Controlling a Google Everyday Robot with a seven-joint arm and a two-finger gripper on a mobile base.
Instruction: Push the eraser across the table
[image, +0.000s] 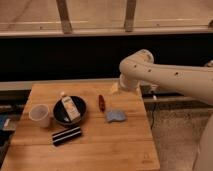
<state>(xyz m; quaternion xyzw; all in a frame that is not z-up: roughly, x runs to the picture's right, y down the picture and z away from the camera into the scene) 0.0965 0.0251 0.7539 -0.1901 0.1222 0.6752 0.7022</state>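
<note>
Gripper (116, 89) is well above the far edge of the table (110, 147), right of centre, mostly tucked behind the arm's bulky white joint (136, 67). Can't tell whether it's open or closed, or whether it has hold of anything. The arm (175, 80) comes in from the right side of the scene, w/ the forearm stretching out past the frame edge.

Closest thing to the gripper: a small dark-red stick (101, 102), lying just near and left of it, pointing roughly far-to-near. A bit nearer and to the right, a light-blue spongy pad (116, 116) lies flat on the wood.

Moving left: a black bowl (79, 114) w/ a white carton (70, 108) lying inside, tilted. Left of the bowl, just beside it, a translucent cup (40, 115) stands upright.

Now the eraser (66, 135): a long black bar w/ a light stripe, flat on the table just near of the bowl, left of centre, angled slightly. It's well apart from the gripper, w/ the stick & bowl between them.

Beyond the table's right edge, speckled floor (175, 130).
</note>
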